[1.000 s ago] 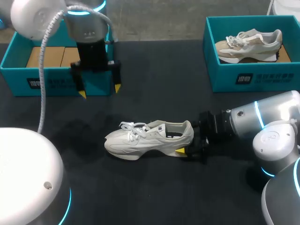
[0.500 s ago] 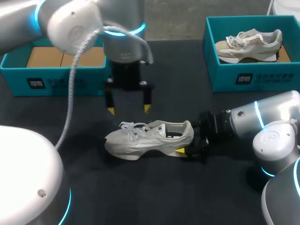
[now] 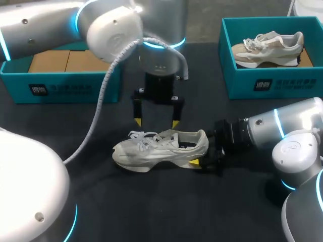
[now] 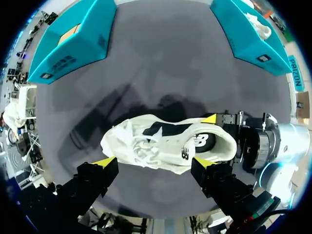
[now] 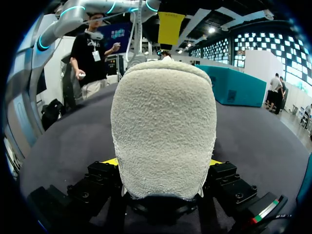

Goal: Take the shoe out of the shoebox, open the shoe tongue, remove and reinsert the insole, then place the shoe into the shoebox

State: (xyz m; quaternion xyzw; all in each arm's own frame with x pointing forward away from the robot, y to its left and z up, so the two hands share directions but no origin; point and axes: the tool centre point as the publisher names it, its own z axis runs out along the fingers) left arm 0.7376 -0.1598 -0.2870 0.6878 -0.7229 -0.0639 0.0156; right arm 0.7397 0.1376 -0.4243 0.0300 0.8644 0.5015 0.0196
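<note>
Now, at the far left corner of the table point(image 3: 131, 201) you have a teal shoebox point(image 3: 60, 88) with brown card point(image 3: 65, 60) inside. Your left gripper point(image 3: 156, 123) hangs over the table's middle, fingers spread wide and holding nothing, its yellow tips just above the white shoe point(image 3: 151, 148). That shoe rests on its sole mid-table, toe toward the left edge, heel toward the right. Your right gripper point(image 3: 198, 155) lies low at the heel. In its wrist view the heel fills the gap and both fingers seem to press it from either side, though the contact is mostly hidden. At the far right corner a second shoebox point(image 3: 262, 85) holds a beige shoe point(image 3: 267, 48).
</note>
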